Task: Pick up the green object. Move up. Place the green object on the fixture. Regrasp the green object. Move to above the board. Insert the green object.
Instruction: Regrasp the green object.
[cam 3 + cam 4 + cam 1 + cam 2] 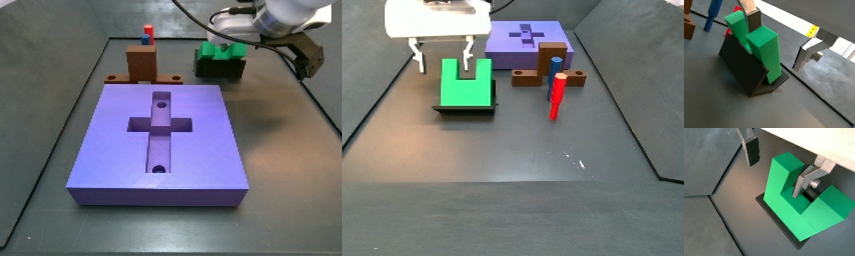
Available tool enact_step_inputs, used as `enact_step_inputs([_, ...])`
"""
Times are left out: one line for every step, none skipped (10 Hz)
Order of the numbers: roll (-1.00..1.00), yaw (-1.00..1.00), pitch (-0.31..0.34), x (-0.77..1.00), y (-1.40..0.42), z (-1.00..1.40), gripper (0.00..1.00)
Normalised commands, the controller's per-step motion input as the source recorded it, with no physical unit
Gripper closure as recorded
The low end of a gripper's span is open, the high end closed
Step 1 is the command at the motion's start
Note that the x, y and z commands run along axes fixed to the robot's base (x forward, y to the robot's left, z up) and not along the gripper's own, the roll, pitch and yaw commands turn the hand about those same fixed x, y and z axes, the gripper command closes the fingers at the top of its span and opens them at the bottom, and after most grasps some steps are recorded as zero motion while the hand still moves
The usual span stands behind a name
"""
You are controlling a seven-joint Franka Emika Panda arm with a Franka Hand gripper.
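Observation:
The green object [465,88] is a U-shaped block standing on the dark fixture [465,107] with its prongs up; it shows in both wrist views [767,50] [797,203] and in the other side view [221,55]. My gripper [444,58] is open just over it and holds nothing. In both wrist views the gripper [784,37] [781,165] straddles one prong: one finger [807,178] is at the notch, and the other finger [752,150] is outside the prong. A gap shows on each side. The purple board [201,150] lies beside the fixture.
A brown upright block [143,62] with a red peg and a blue peg [147,33] stands at the board's edge near the fixture [221,70]. In the other side view the pegs stand right of the green object. A black line [791,22] borders the dark floor.

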Motion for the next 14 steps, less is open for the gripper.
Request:
enact_step_inputs([0.23,-0.04,0.040,0.00,-0.05,-0.17,0.00])
enact_step_inputs([0.19,-0.04,0.011,0.00,-0.02,-0.16,0.00])
enact_step_inputs([0.17,-0.02,0.000,0.00,-0.03,-0.13,0.00])
enact_step_inputs([0.18,0.00,0.000,0.00,-0.02,-0.08,0.00])
enact_step_inputs([0.17,0.00,0.000,0.00,-0.03,-0.06,0.00])
enact_step_inputs([0.18,-0.01,0.000,0.00,-0.01,-0.07,0.00])
enact_step_inputs([0.24,-0.05,0.077,0.02,-0.05,-0.03,0.00])
enact_step_inputs([0.20,-0.05,0.063,0.01,-0.03,-0.04,0.00])
enact_step_inputs([0.16,0.00,0.049,0.00,0.00,0.00,0.00])
enact_step_inputs([0.00,0.00,0.000,0.00,0.00,0.00,0.00])
enact_step_inputs([0.00,0.00,0.000,0.00,0.00,0.00,1.00])
enact_step_inputs([0.00,0.00,0.000,0.00,0.00,0.00,1.00])
enact_step_inputs([0.00,0.00,0.000,0.00,0.00,0.00,1.00])
enact_step_inputs([0.00,0.00,0.000,0.00,0.00,0.00,1.00])
